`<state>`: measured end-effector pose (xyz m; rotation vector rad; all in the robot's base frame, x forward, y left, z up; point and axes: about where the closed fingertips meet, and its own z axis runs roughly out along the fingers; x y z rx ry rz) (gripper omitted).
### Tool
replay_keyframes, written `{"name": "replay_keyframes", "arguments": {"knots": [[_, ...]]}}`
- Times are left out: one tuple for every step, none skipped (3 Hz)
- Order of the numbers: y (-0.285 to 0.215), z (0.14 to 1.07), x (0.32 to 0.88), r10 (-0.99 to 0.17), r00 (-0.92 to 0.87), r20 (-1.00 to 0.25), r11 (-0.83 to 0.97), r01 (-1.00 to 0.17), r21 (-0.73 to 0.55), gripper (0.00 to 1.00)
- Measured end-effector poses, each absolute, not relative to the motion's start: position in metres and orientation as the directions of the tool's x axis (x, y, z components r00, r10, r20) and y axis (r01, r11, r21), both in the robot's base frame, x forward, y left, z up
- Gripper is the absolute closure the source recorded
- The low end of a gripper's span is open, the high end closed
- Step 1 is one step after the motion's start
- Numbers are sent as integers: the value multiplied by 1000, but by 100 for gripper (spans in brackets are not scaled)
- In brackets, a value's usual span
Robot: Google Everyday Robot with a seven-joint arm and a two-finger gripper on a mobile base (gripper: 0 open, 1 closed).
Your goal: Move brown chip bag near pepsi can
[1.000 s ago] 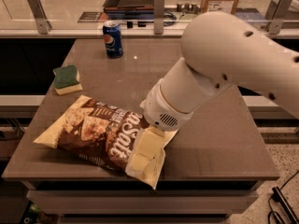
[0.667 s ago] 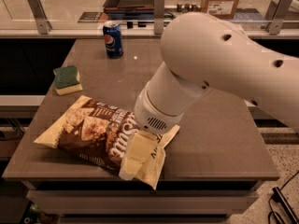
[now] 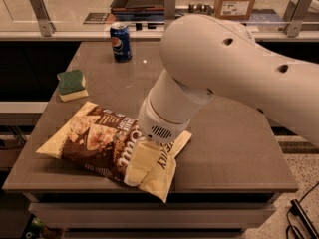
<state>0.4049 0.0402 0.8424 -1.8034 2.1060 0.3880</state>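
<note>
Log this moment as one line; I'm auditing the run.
gripper: at brown chip bag, under wrist | bag: flat, table front | pepsi can: upright, table back, apart

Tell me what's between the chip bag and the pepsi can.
Camera view: bare tabletop between brown chip bag and pepsi can; gripper is down at the bag.

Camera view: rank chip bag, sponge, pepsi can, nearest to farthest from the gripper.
1. brown chip bag: directly under the gripper, at the table's front.
2. sponge: left edge, mid-table.
3. pepsi can: far back edge, left of centre.
</note>
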Motion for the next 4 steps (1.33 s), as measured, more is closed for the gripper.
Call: {"name": "replay_keyframes", "arguments": {"knots": [[41, 843, 404, -895, -134, -425, 156, -988, -16, 41], [41, 844, 403, -896, -132, -425, 154, -988, -19, 64], [42, 845, 403, -896, -129, -424, 153, -988, -22, 87], [42, 847, 403, -896, -129, -425, 153, -988, -22, 100]]}}
